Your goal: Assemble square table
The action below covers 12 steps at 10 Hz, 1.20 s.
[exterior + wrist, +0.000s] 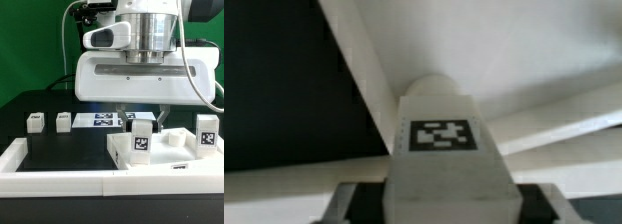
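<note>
Claw (446,205) clamped on one leg (142,136): in the wrist view the tagged white block fills the gap between both fingers (363,203), with its tag facing the camera. In the exterior view the claw's fingers show under the arm's big white housing (150,75), gripping the top of the leg. The leg is upright, tag toward the camera, over the tabletop (170,152) at the corner nearest the exterior view's left. It looks to be touching the tabletop (can't tell if it is seated or just resting). The tabletop is a white tray-like slab lying flat on the black table (60,150), toward the exterior view's right and close to the front white rim (50,185). A far leg (207,130) stands upright at the tabletop's right end, tag visible; whether it is on the slab or just behind it is unclear. Two spare legs lie loose on the table at the exterior view's left, the outer leg (36,122) and the inner leg (64,120), near each other but apart. The marker board (105,120) lies flat between the inner leg and the held leg. In the wrist view the leg's tip sits over white surface, with black table beside it.
</note>
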### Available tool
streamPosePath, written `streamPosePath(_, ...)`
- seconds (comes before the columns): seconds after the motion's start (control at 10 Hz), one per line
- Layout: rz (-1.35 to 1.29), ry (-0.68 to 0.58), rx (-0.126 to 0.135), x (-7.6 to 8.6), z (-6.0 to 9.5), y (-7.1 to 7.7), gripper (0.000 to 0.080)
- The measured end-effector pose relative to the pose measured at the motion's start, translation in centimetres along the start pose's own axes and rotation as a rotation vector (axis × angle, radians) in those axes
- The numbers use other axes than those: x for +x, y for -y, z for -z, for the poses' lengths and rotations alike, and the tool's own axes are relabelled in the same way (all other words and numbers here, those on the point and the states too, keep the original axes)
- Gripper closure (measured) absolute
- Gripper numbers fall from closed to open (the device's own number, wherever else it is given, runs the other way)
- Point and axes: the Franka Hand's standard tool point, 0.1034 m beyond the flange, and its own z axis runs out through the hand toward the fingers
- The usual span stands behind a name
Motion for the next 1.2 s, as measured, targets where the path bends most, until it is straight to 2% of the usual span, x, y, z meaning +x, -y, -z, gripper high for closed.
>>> streamPosePath(0.4, -0.412, -0.015, 0.016, -0.1, -0.13, 0.06, 0.0508)
streamPosePath(0.9, -0.959, -0.016, 0.007, -0.27, -0.11, 0.09, 0.0508)
streamPosePath(1.2, -1.099, -0.008, 0.017, -0.26, -0.1, 0.01, 0.0508)
